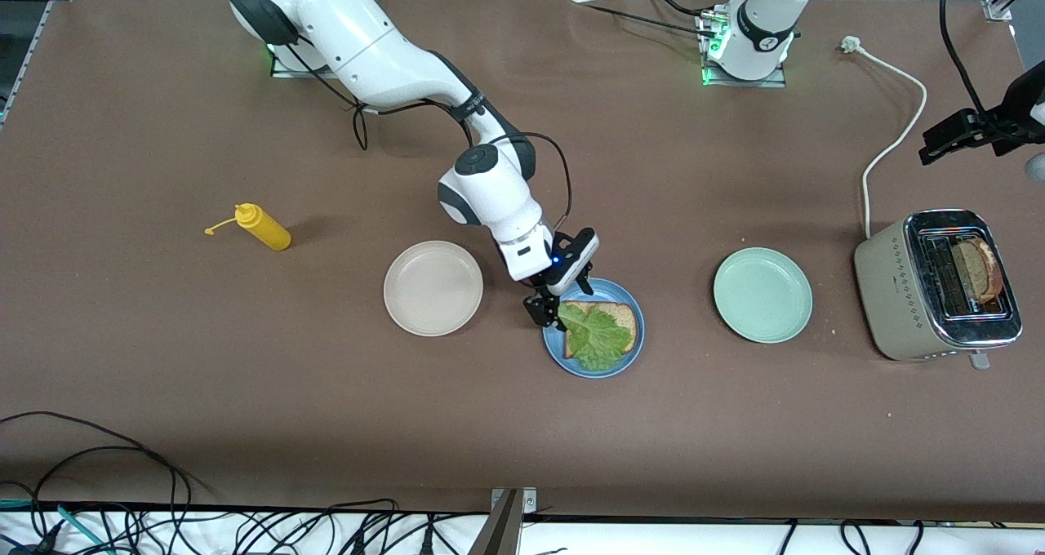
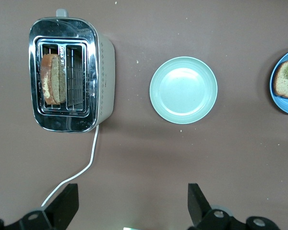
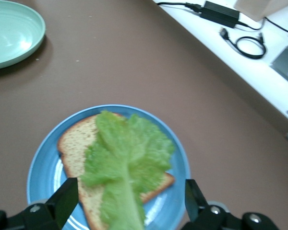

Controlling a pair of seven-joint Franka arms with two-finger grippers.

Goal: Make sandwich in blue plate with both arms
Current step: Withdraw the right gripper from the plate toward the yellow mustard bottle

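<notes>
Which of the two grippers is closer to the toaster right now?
Left. The left gripper hangs open above the table near the toaster; the right gripper is open at the blue plate, past the mint-green plate.

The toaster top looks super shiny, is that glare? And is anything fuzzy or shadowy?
Left wrist view: yes, the toaster has a chrome top that mirrors the light, and the mint-green plate carries a pale sheen. Right wrist view: the lettuce looks soft and blurry close up, as do the cables at the table's edge. Front view: the right arm throws a faint shadow on the table.
</notes>
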